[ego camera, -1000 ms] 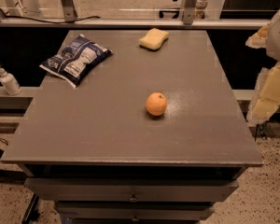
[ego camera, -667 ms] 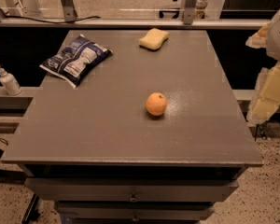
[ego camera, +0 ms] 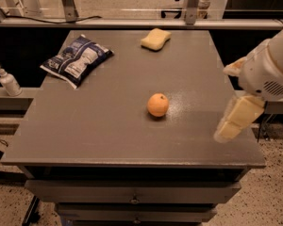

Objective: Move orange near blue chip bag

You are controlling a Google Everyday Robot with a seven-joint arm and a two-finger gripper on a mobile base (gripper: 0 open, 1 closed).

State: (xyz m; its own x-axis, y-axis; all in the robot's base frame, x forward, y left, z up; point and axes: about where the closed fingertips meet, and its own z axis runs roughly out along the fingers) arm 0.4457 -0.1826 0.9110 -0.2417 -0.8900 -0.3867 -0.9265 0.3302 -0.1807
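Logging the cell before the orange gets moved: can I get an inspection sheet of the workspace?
Surface: grey table, with drawers below its front edge.
Job's things: orange near the table's middle, untouched; blue chip bag lying flat at the far left corner, well apart from the orange.
Clutter: yellow sponge near the far edge.
Grippers: gripper at the table's right edge, right of the orange, touching nothing.
Cables: black cable along the far rail.
Surroundings: white pump bottle on the left ledge.

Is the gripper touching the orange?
No, the gripper hangs at the right edge of the table, apart from the orange near its middle.
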